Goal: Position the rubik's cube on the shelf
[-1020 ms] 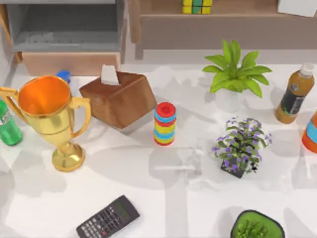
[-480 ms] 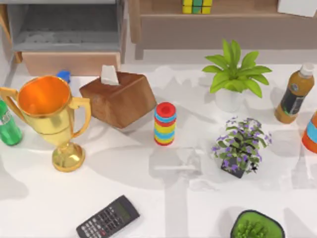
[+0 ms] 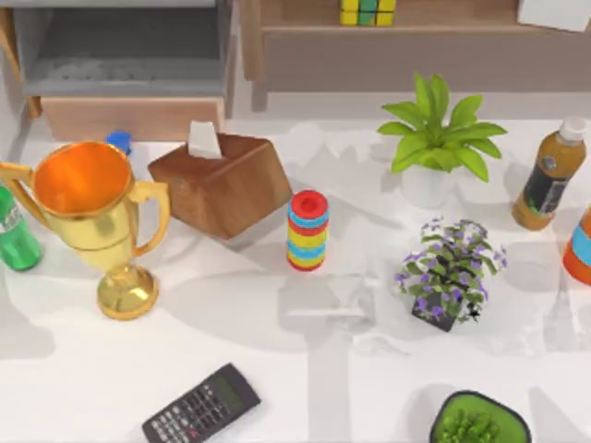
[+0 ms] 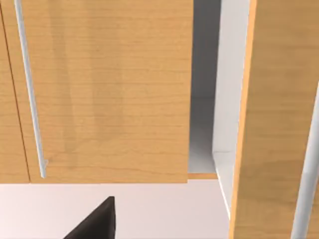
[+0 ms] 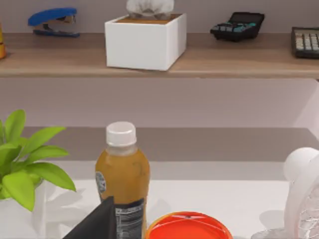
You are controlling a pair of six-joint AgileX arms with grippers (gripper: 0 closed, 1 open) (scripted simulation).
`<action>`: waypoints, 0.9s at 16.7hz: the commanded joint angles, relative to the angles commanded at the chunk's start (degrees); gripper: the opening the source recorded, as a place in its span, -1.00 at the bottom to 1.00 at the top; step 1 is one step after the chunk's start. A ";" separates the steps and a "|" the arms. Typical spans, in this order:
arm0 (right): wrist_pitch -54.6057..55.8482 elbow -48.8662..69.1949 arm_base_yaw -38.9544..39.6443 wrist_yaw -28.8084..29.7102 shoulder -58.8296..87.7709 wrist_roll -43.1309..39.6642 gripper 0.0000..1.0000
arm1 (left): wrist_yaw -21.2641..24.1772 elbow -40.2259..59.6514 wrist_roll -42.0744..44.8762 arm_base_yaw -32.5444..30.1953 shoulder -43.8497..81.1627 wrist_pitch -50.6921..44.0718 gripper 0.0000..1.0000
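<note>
The rubik's cube (image 3: 367,11), with yellow, green and blue tiles, rests on the board of the light-brown wooden shelf (image 3: 443,41) at the back of the table, cut off by the top edge of the top view. A dark corner of my left gripper (image 4: 94,224) appears in the left wrist view, facing light wooden panels (image 4: 109,89) above a white surface. In the right wrist view a dark corner of my right gripper (image 5: 97,221) sits just in front of an orange juice bottle (image 5: 122,179), with the shelf board (image 5: 60,62) beyond. Neither gripper holds anything that I can see.
On the table stand a gold trophy (image 3: 92,212), a wooden tissue box (image 3: 222,185), a striped ring stack (image 3: 307,231), a leafy plant (image 3: 432,138), a purple-flowered plant (image 3: 450,269), a juice bottle (image 3: 548,175), a calculator (image 3: 201,404) and a green bottle (image 3: 14,235). A grey compartment (image 3: 120,55) stands at the back left.
Faint shadows near the table's left edge have drawn back toward the edge. No object has moved, and the cube stays on the shelf.
</note>
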 joint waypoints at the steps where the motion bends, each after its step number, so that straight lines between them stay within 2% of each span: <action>1: 0.00 0.00 0.00 0.00 0.00 0.00 1.00 | -0.60 0.85 -0.01 -0.62 0.32 -0.43 1.00; 6: 0.00 0.00 0.00 0.00 0.00 0.00 1.00 | -1.56 2.03 -0.02 -1.58 0.86 -1.16 1.00; 15: 0.00 0.00 0.00 0.00 0.00 0.00 1.00 | -1.56 2.03 -0.02 -1.58 0.86 -1.16 -0.36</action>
